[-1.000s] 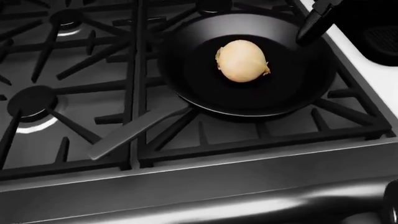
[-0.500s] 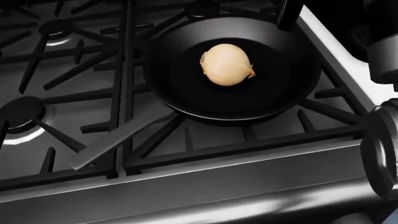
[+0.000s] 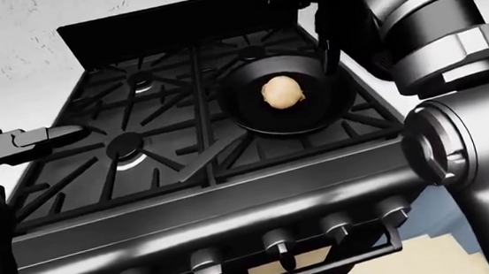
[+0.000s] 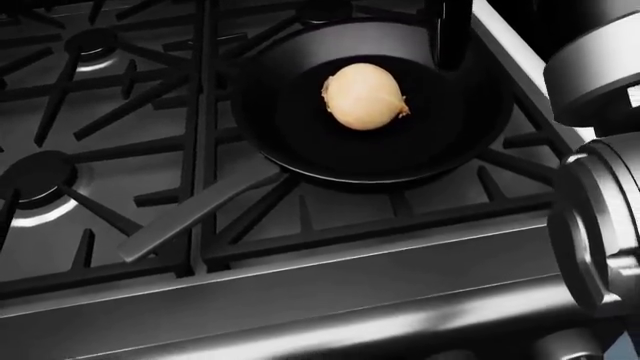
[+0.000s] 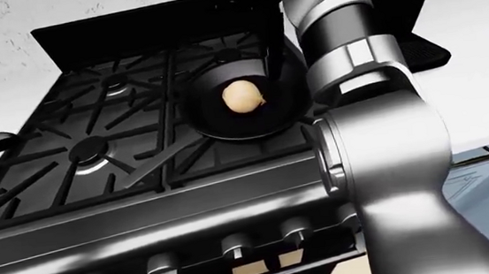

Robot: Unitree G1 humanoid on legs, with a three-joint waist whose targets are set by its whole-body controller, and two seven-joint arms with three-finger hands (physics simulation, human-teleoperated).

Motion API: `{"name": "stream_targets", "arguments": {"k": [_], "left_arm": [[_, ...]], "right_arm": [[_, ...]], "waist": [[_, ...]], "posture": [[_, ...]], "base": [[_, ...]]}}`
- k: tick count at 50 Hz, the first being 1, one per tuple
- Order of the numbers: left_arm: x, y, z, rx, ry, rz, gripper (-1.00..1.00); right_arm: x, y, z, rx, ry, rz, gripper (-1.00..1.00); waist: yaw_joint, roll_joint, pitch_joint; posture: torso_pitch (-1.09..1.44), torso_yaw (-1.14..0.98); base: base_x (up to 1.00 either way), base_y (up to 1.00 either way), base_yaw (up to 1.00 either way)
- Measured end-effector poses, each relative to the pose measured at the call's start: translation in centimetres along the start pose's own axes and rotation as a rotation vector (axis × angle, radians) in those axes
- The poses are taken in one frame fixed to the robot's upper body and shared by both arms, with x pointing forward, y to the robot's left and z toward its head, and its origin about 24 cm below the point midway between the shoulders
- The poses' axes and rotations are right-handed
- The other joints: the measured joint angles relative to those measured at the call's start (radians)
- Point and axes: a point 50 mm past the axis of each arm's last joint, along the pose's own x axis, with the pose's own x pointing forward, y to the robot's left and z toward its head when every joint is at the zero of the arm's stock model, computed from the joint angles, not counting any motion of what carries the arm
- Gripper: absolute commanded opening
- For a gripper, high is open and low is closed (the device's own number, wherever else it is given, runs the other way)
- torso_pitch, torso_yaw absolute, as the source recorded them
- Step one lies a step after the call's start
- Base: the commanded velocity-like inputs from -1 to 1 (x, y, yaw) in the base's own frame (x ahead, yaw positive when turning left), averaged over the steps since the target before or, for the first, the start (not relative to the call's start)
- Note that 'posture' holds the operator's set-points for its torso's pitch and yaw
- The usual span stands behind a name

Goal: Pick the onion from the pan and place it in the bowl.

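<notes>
We saw the onion point(image 4: 364, 96) lying in the middle of the black pan point(image 4: 470, 142), on the stove's point(image 3: 98, 183) right-hand grate in the head view, the pan's handle point(image 4: 200, 216) running down to the lower left. Our right hand point(image 3: 323, 43) hung over the pan's upper right rim, one dark finger point(image 4: 450, 34) pointing down beside the onion without touching it (how far its fingers spread we could not tell). Our left hand point(image 3: 28, 144) held nothing, off at the left edge of the left-eye view, well apart from the pan, its fingers' spread unclear too.
</notes>
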Motion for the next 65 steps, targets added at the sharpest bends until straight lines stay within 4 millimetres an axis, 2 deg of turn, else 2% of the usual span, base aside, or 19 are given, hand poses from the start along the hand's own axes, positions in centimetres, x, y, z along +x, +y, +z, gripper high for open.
{"name": "stream_targets", "arguments": {"k": [26,35,65], "left_arm": [[0.0,0.1,0.0,-0.004,0.001,0.004,1.0],[0.0,0.1,-0.1,-0.004,0.005,0.005,1.0],[0.0,0.2,-0.1,-0.005,0.003,0.009,1.0]], "right_arm": [[1.7,1.9,1.9,-0.122,-0.008,0.153,1.0],[2.6,3.2,1.7,-0.152,-0.001,0.208,1.0],[3.7,5.1,2.5,-0.189,-0.023,0.271,1.0]], "waist": [[-0.001,0.005,-0.002],[-0.002,0.004,-0.002],[-0.005,0.004,-0.004]], "posture": [[0.0,0.0],[0.0,0.0],[0.0,0.0]], "base": [[0.0,0.0,0.0],[0.0,0.0,0.0],[0.0,0.0,0.0]]}}
